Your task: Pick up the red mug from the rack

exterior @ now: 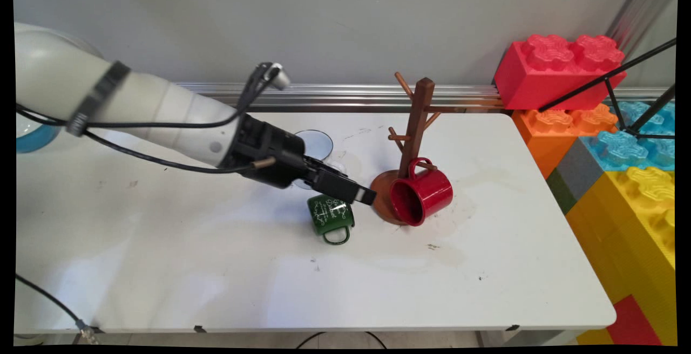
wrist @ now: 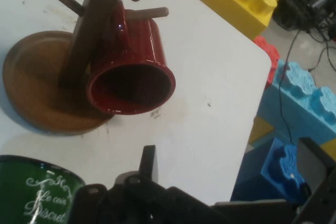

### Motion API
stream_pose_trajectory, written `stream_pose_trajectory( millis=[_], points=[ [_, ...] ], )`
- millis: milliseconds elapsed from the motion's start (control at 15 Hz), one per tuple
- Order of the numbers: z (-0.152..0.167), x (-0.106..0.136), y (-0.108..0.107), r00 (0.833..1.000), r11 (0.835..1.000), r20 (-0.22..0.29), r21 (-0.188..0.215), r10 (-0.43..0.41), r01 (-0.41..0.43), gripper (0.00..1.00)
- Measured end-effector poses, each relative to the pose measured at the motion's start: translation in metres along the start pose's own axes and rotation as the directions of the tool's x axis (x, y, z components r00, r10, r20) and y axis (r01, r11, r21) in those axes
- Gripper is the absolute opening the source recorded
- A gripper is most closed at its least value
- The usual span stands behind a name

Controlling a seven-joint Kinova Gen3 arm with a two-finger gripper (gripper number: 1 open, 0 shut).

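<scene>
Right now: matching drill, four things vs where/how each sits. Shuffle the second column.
Things:
1. red mug
2. green mug
3. wooden mug tree
4. pincer

States:
A. stands upright on a round base
B. hangs by its handle from a low peg
C. on the table, handle toward the near edge
D. open in the air

Pairs: 1-B, 2-C, 3-A, 4-D
</scene>
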State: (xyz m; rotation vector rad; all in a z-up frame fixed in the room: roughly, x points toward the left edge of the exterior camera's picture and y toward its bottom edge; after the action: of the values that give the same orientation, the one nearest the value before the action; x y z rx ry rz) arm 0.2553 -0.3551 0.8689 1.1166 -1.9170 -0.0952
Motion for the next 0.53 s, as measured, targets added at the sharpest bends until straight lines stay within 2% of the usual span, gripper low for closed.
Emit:
stream_pose_trajectory(
  millis=[533],
  points=[
    [0.042, -0.002, 0.008, 0.996, 0.995, -0.01, 0.039, -0.086, 0.087, 1.0]
  ],
)
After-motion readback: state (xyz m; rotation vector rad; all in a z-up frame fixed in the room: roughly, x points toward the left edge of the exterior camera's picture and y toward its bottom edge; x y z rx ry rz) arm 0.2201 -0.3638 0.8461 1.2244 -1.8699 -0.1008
